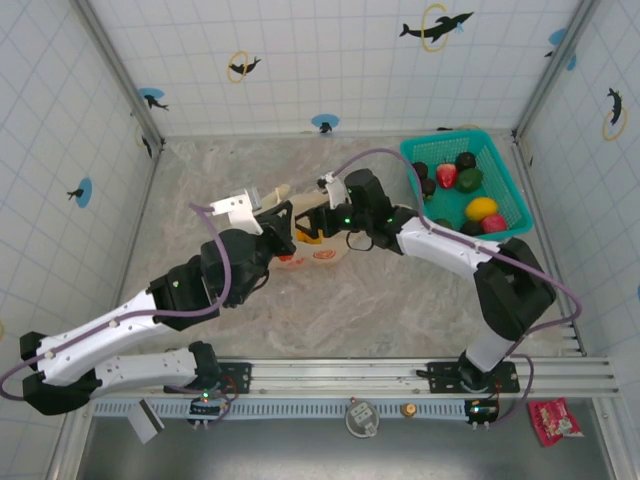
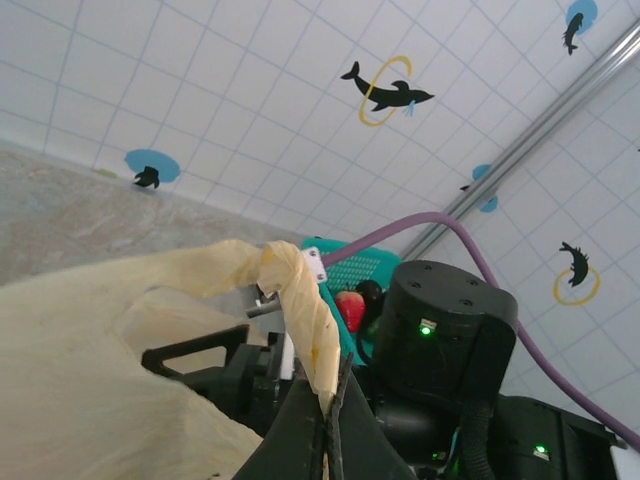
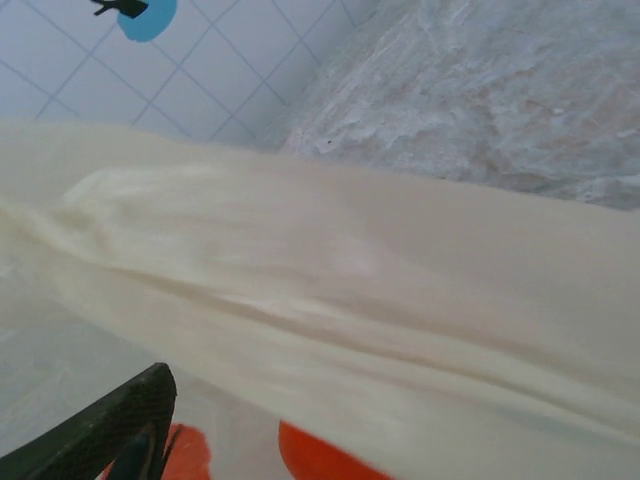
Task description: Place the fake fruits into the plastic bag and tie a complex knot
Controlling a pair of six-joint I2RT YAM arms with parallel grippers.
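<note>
My left gripper: clamped shut on the twisted handle of the plastic bag, mid-table. My right gripper: against the bag; wide open. Fake fruits: lay in teal basket.

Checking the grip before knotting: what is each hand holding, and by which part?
The left hand pinches the plastic bag by one twisted loop handle. The right hand grips nothing.

A lab robot cell: marble-look tabletop boxed in by dolphin-printed tiled walls, with an aluminium mounting rail.
</note>
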